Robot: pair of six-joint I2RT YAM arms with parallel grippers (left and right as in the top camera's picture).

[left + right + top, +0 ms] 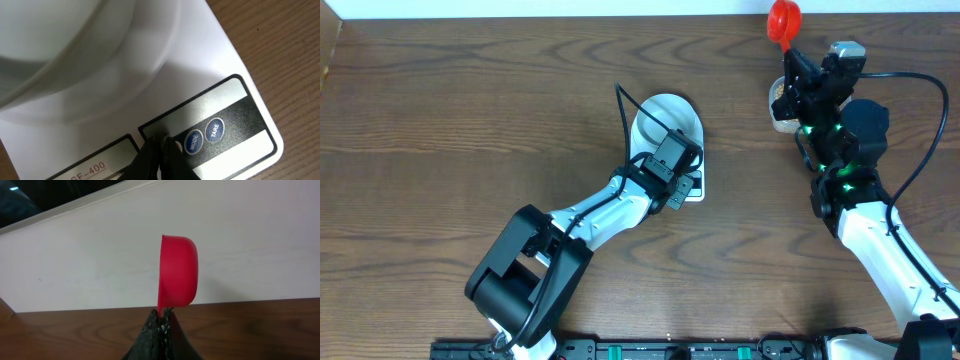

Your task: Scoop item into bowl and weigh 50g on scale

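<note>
The pale bowl (665,118) stands on the white scale (698,188) at mid-table. In the left wrist view the bowl (75,50) fills the upper left above the scale (200,60). My left gripper (162,137) is shut and empty, its tips pressed on the scale's dark panel just left of the MODE button (192,141). My right gripper (163,312) is shut on the handle of a red scoop (177,272), held up on its side near the wall. Overhead, the scoop (783,18) sits at the far right edge above the right gripper (788,50). Tan beans (777,92) show beneath it.
The beans lie in a light container (782,122), mostly hidden under the right arm. A TARE button (215,130) sits right of MODE. A white wall (100,255) rises just behind the table's far edge. A black cable (920,150) loops right of the right arm.
</note>
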